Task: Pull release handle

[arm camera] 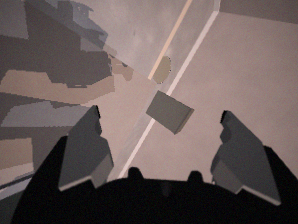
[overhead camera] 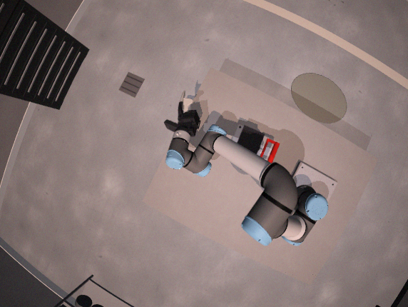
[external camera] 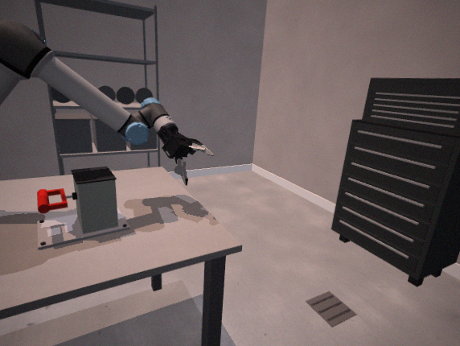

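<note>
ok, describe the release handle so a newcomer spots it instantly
Start at the table. Bolted to a plate on it stands a grey-green box with a black lid. The release handle is the red rectangular loop sticking out of the box's side on a short rod, the only red thing there.
</note>
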You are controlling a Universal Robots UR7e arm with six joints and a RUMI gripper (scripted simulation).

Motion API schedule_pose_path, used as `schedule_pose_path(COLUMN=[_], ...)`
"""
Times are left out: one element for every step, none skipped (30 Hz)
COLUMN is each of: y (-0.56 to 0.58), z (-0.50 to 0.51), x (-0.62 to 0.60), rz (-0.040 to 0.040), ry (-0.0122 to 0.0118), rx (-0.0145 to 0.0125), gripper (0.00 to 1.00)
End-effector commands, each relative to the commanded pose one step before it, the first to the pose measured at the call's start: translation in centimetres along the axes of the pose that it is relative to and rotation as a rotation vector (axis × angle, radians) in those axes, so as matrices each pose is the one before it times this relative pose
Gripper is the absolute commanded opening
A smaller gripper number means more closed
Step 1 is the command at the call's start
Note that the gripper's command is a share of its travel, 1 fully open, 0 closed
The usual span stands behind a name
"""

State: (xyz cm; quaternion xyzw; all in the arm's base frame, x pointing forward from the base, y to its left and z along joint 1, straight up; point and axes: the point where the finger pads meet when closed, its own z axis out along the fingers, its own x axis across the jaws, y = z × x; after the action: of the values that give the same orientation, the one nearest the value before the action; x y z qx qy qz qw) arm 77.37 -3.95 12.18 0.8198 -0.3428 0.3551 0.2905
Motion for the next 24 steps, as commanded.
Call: schedule_pose_path(y=[0.772, 0.204, 0.217, 0.23, 0.0, 0.0, 0.243, 0.257, 0.271, 0.284, 0.298, 0.312, 0.327, 0.341, 0.355, 0.369, 0.383, 0.397, 0.41, 0.424, 0.437, 0.0, 0.0, 0.45], z=[0.003, 0.013, 0.013, 0.013, 0.0, 0.0, 0.013, 0.012, 0.012, 0.011, 0.01, 0.008, 0.007, 0.005, 0.003, 0.001, -0.001, -0.003, -0.006, -0.009, -0.012, 0.0, 0.0, -0.015], x=[0.365, 0.062, 0.063, 0.063, 0.0, 0.0, 0.064, 0.063, 0.062, 0.061, 0.059, 0.056, 0.053, 0.049, 0.044, 0.039, 0.032, 0.025, 0.017, 0.008, -0.002, 0.0, 0.0, -0.012], rz=[-0.01814, -0.00515, -0.00544, -0.00574, 0.0, 0.0, -0.00603, -0.00632, -0.00661, -0.0069, -0.00719, -0.00748, -0.00776, -0.00804, -0.00832, -0.00859, -0.00885, -0.00911, -0.00937, -0.00962, -0.00986, 0.0, 0.0, -0.0101], ry=[-0.0116, -0.00337, -0.00357, -0.00378, 0.0, 0.0, -0.004, -0.00421, -0.00443, -0.00465, -0.00487, -0.0051, -0.00532, -0.00555, -0.00578, -0.006, -0.00623, -0.00646, -0.00668, -0.00691, -0.00713, 0.0, 0.0, -0.00735], rx=[-0.00231, -0.00074, -0.00076, -0.00078, 0.0, 0.0, -0.00079, -0.0008, -0.0008, -0.0008, -0.0008, -0.00079, -0.00077, -0.00074, -0.00071, -0.00068, -0.00063, -0.00058, -0.00052, -0.00045, -0.00037, 0.0, 0.0, -0.00029], gripper=[1.0, 1.0, 1.0, 1.0, 1.0, 1.0, 1.0, 1.0, 1.0, 1.0, 1.0, 1.0, 1.0, 1.0, 1.0, 1.0, 1.0, 1.0, 1.0, 1.0, 1.0, 1.0, 1.0, 1.0])
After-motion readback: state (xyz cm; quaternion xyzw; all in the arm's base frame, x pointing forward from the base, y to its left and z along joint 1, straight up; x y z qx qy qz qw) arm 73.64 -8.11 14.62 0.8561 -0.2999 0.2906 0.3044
